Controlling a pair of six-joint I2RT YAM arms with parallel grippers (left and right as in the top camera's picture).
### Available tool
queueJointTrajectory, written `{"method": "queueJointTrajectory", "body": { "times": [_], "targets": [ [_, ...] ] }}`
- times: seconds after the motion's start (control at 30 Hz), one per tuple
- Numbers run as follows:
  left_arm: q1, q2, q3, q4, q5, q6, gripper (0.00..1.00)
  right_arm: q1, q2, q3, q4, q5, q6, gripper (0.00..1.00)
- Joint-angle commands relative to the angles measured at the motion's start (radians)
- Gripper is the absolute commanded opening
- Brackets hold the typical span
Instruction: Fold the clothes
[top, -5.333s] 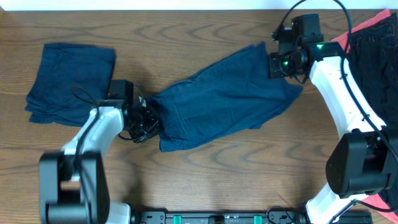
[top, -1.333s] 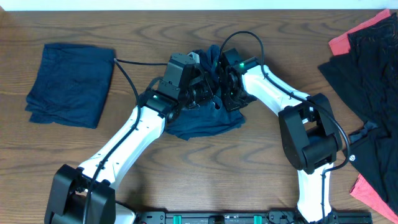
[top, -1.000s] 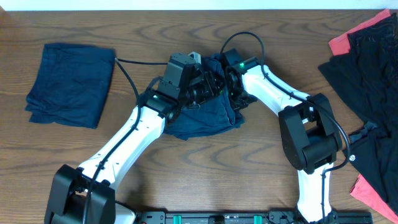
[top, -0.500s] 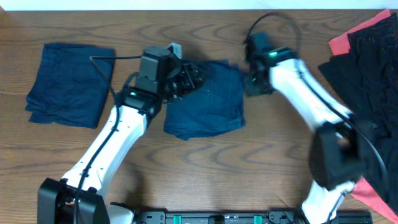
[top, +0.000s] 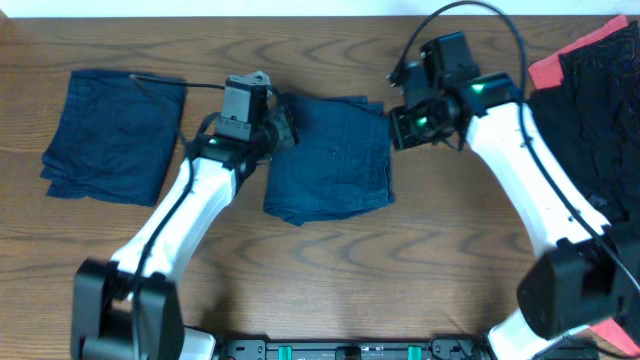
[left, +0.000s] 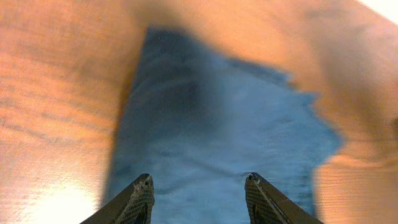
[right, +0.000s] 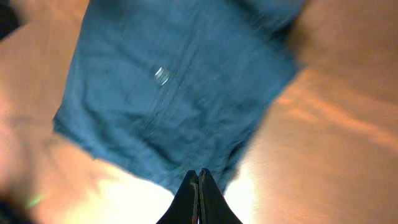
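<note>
A folded navy garment (top: 330, 155) lies flat on the worktop (top: 330, 280). At its left edge the left end effector (left: 199, 183) is partly open and empty. Off its right edge the right end effector (right: 199, 173) has its fingers pressed together, with no cloth visibly pinched.

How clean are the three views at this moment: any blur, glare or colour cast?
Overhead: sharp, evenly lit, the folded navy-blue cloth garment crisp on the brown wooden table. Left wrist: soft with blur, table tinted orange, a glare patch at lower left. Right wrist: blurred as well, cloth weave smeared, bright glare on the table beside the right gripper.
</note>
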Motion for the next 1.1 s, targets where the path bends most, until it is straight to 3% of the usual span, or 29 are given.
{"method": "queueJointTrajectory", "body": {
  "times": [0.0, 0.3, 0.53, 0.77, 0.87, 1.0, 1.07],
  "targets": [
    [0.002, 0.088, 0.018, -0.026, -0.038, 0.039, 0.49, 0.033, 0.061, -0.002, -0.041, -0.090, -0.023, 0.01],
    [0.002, 0.217, 0.018, -0.214, 0.012, 0.037, 0.50, 0.126, 0.211, -0.002, -0.126, -0.074, -0.084, 0.01],
    [-0.006, 0.216, 0.018, -0.462, 0.087, -0.072, 0.49, 0.129, 0.351, -0.002, -0.087, -0.051, -0.079, 0.01],
    [-0.091, 0.192, 0.018, -0.635, 0.202, -0.099, 0.48, 0.090, 0.408, -0.001, 0.079, 0.371, 0.079, 0.01],
    [-0.154, 0.135, 0.018, -0.632, 0.170, -0.115, 0.46, 0.082, 0.398, 0.023, 0.188, 0.401, 0.078, 0.01],
    [-0.204, 0.022, 0.018, -0.622, -0.016, -0.154, 0.46, 0.085, 0.384, 0.089, 0.215, 0.401, 0.078, 0.01],
    [-0.192, -0.037, 0.018, -0.597, -0.113, -0.151, 0.53, 0.091, 0.376, 0.109, 0.210, 0.402, 0.071, 0.01]
  ]
}}
